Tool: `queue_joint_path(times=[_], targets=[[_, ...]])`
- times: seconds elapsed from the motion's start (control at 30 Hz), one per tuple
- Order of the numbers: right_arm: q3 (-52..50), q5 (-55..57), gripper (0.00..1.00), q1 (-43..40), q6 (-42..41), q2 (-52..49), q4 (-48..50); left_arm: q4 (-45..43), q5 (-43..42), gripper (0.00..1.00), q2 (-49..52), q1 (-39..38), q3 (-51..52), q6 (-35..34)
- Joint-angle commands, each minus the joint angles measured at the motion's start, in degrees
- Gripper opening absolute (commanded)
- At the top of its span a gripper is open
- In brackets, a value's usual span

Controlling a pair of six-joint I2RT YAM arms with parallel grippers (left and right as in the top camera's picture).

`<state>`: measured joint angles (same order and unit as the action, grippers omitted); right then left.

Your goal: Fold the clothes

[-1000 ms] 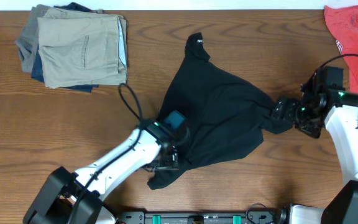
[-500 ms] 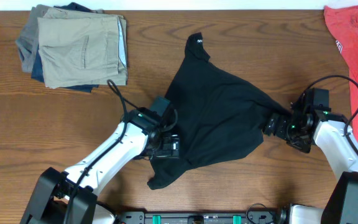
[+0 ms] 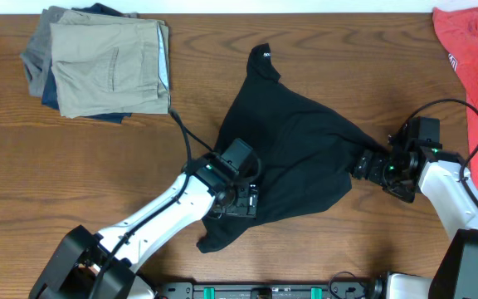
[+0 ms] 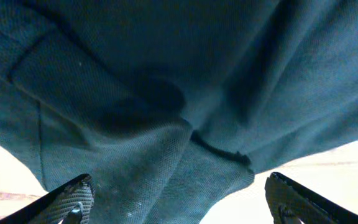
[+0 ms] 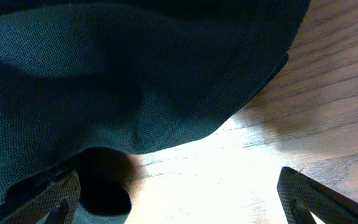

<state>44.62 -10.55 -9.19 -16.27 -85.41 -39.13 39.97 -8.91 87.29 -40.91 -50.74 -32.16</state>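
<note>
Seen from overhead, a black garment (image 3: pixel 293 154) lies crumpled in a rough triangle at the middle of a brown wooden table (image 3: pixel 98 166). One narrow tip points to the far edge and carries tiny white print (image 3: pixel 265 56). My left claw (image 3: pixel 241 202) sits over the garment's near-left part, a little above the cloth. In my left wrist view its fingers (image 4: pixel 67 198) stand far apart at the bottom corners, spread wide, with dark folded cloth filling the space ahead and nothing pinched between them. My right claw (image 3: pixel 365 164) is at the garment's right-hand point. In my right wrist view its fingers (image 5: pixel 48 198) are also spread wide, gripping nothing, with the cloth's curved edge just ahead over bare wood. A stack of folded tan, grey and blue trousers (image 3: pixel 106 66) lies at the far left corner, and a red shirt (image 3: pixel 471 58) lies at the far right, well apart from the garment
</note>
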Motion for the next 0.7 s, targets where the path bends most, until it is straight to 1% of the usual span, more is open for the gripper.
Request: queue_joint_path(times=[0.0,0.1,0.17,0.27,0.33,0.43,0.53,0.67], targets=[[0.0,-0.2,0.99,-0.1,0.5,-0.2,0.2,-0.2,5.4,0.88,1.6,-1.9,-0.8,-1.2],[0.0,-0.2,0.99,-0.1,0.5,-0.2,0.2,-0.9,5.6,0.87,3.8,-3.7,-0.9,-1.2],[0.0,-0.2,0.99,-0.1,0.5,-0.2,0.2,-0.9,6.7,0.86,5.4,-4.5,-0.9,-2.6],[0.0,-0.2,0.99,-0.1,0.5,-0.2,0.2,-1.1,7.6,0.86,7.5,-4.9,-0.9,-4.0],[0.0,-0.2,0.99,-0.1,0.5,-0.2,0.2,-1.1,7.8,0.84,8.6,-4.9,-0.9,-4.0],[0.0,-0.2,0.99,-0.1,0.5,-0.2,0.2,-0.7,8.3,0.75,9.4,-4.9,-0.9,-4.0],[0.0,-0.2,0.99,-0.1,0.5,-0.2,0.1,0.6,8.6,0.62,9.1,-4.9,-1.2,-4.6],[0.0,-0.2,0.99,-0.1,0.5,-0.2,0.2,6.2,11.0,0.45,8.3,-4.9,-3.9,-5.1]])
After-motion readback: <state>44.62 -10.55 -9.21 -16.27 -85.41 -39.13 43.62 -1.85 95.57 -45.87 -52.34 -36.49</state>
